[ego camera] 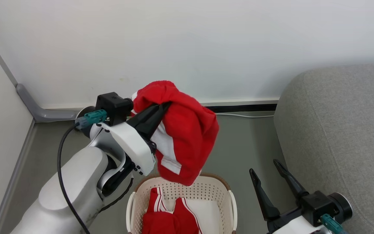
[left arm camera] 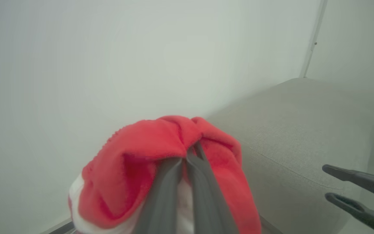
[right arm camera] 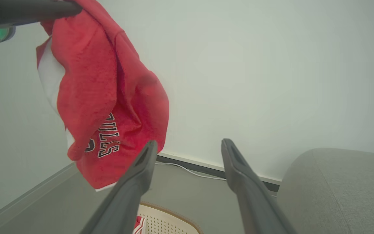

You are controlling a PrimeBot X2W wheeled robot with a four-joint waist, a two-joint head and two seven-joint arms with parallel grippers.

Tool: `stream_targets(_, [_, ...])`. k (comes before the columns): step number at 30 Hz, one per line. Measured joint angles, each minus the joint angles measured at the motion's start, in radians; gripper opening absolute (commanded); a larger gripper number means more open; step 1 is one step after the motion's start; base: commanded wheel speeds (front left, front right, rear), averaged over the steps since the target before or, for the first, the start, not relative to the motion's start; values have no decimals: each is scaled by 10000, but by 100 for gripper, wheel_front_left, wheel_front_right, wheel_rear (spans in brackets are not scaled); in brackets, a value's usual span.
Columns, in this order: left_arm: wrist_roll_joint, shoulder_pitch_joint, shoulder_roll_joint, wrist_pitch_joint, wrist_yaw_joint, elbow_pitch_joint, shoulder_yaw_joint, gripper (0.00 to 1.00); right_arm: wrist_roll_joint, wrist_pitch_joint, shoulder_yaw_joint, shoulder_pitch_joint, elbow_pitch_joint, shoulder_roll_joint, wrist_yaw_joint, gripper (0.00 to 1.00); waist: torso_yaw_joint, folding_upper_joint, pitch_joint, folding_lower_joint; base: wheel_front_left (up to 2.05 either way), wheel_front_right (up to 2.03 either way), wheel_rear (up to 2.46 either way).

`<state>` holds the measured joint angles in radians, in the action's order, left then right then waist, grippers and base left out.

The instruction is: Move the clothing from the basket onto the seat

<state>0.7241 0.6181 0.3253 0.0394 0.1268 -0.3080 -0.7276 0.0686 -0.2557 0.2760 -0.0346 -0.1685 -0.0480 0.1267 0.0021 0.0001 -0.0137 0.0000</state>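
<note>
My left gripper (ego camera: 166,105) is shut on a red garment (ego camera: 187,133) with white panels, held up in the air above the basket (ego camera: 206,190). The garment hangs bunched around the fingers (left arm camera: 174,182); black lettering shows on it (right arm camera: 109,97) in the right wrist view. More red clothing (ego camera: 167,217) with white stripes lies inside the cream perforated basket (right arm camera: 167,221). My right gripper (ego camera: 263,166) stands open and empty at the lower right, between the basket and the seat (ego camera: 342,136), a large grey couch to the right. From the left wrist, the right gripper (left arm camera: 325,182) shows in front of the seat (left arm camera: 304,130).
A pale wall rises close behind the basket, with a dark baseboard and a thin white cable (ego camera: 245,115) running along the floor. A grey trim strip (ego camera: 28,100) marks the room corner at the left. Grey floor (ego camera: 245,146) lies between basket and couch.
</note>
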Motion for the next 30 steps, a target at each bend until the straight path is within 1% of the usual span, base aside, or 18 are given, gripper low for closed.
stream_targets(6, [245,473,-339,-408,-38,52,-21,0,113,0,46,60,2,-2,0,100,-20,0,-47,0,0,0,0])
stream_targets(14, [242,858,-370,-493,-48,-105,-29,0,236,0,305,81,159,-2,0,100,7,0,-29,0,0,0,0])
stream_targets(17, [245,858,-410,-479,-48,-219,-61,0,497,0,629,78,255,-4,0,100,31,0,-23,0,0,0,0])
stream_targets(18, [245,857,-449,-477,-48,-284,-107,0,554,0,907,49,286,-4,0,100,49,0,-9,0,0,0,0])
stream_targets(22, [245,857,-506,-462,-48,-412,-198,0,729,0,1170,-176,403,-6,2,100,102,0,0,0,0,0,0])
stream_targets(26, [245,857,-589,-433,-48,-523,-313,0,1225,0,1538,-542,215,-31,2,100,216,0,6,0,0,0,0])
stream_targets(28, [245,859,-640,-433,-46,-564,-374,0,1778,0,1797,-769,-36,-31,2,100,284,0,12,0,0,0,0])
stream_targets(30, [240,870,-679,-433,-46,-587,-466,0,2585,0,2117,-1059,-487,-40,2,100,360,0,17,0,0,0,0])
